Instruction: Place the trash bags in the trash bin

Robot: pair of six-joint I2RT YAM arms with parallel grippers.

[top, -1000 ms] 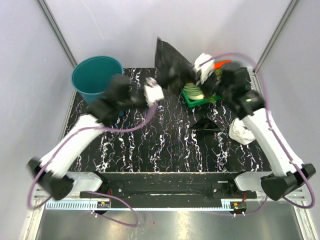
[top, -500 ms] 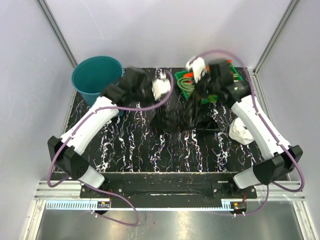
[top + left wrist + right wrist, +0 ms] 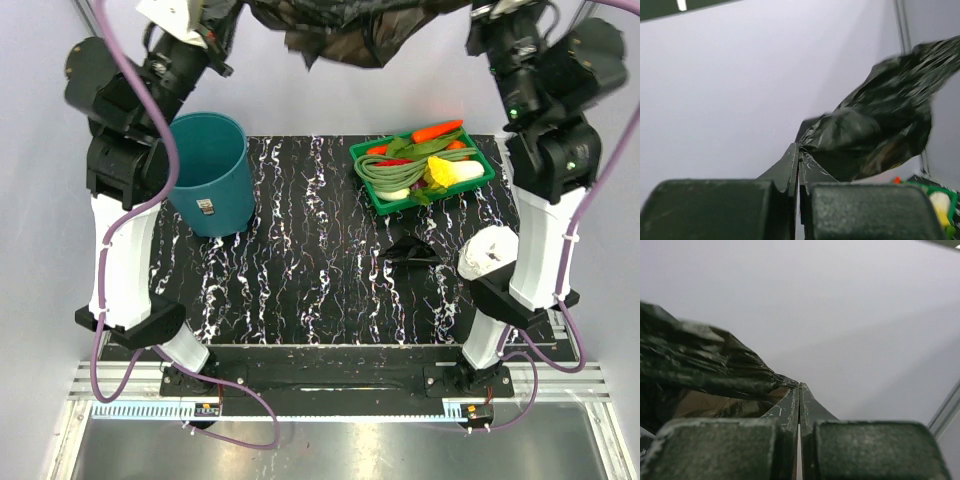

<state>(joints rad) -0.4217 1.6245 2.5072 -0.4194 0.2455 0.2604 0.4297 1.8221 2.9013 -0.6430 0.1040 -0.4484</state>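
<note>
Both arms are now rearing up high, where a second ago they were working low over the bench (image 3: 300, 290). The left fingers (image 3: 796, 156) are pinching shut on one edge of the bag (image 3: 350, 30) and the right fingers (image 3: 796, 396) are clamping the other. The black film is hanging stretched between them, well above the bench and not yet over the bin (image 3: 208, 170). The lift is looking done; swinging the bag back down over the bench is what I'd expect next. Another dark scrap (image 3: 410, 250) is lying near the tray (image 3: 384, 208).
</note>
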